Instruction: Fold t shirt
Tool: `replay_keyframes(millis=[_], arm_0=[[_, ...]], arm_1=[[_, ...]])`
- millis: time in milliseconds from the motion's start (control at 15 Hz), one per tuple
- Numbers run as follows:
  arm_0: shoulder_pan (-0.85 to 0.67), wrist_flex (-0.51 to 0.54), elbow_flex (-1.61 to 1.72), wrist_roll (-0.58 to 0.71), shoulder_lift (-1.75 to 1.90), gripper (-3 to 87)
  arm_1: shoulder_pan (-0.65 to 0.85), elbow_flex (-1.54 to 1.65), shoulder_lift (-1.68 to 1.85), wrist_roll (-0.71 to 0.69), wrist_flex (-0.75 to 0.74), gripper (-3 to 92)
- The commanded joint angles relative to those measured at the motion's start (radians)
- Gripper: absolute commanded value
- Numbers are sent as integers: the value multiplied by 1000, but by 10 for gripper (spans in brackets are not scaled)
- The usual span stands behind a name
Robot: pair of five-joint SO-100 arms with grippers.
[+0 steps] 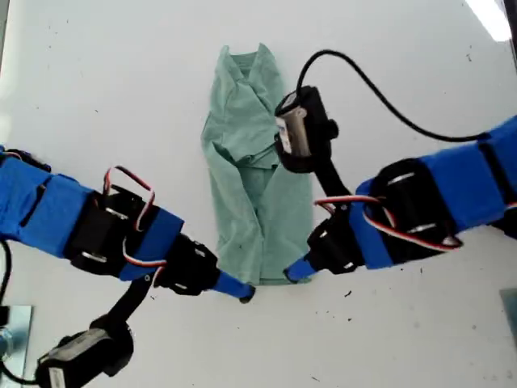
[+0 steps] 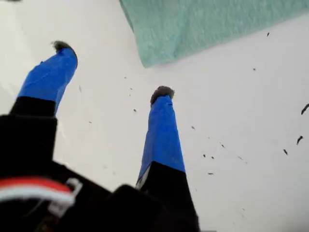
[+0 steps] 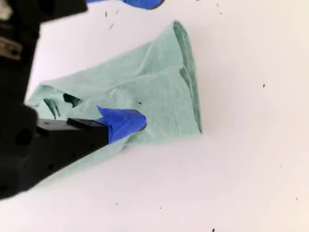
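The pale green t shirt (image 1: 250,178) lies as a long, rumpled strip on the white table, its hem toward the exterior view's bottom. My first gripper (image 1: 244,293) (image 2: 112,68) is open just off the hem's corner at the exterior view's left, and the t shirt (image 2: 203,24) lies ahead of its blue fingers without touching them. My second gripper (image 1: 295,271) (image 3: 137,121) is at the other hem corner. One of its blue fingers hovers above the t shirt (image 3: 159,82), where the cloth puckers. Its other finger is hidden.
A black cable (image 1: 380,97) loops over the table toward the second arm's wrist camera (image 1: 300,129), which hangs over the shirt's middle. A grey object (image 1: 12,335) sits at the exterior view's bottom left corner. Dark specks dot the white table (image 1: 121,97).
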Motion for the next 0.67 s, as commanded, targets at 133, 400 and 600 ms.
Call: replay_keyframes(millis=[133,400,600], arm_0=[[-15,-155,54,-31,-110,326],[-63,-209,-6,-11,-331,311],[-72,-216,-15,34,-341,12]], arm_1=[[-18,-6,-164,38,-170,313],[-37,60,-325,80,-284,272],[-60,46,-341,83,-288,-8]])
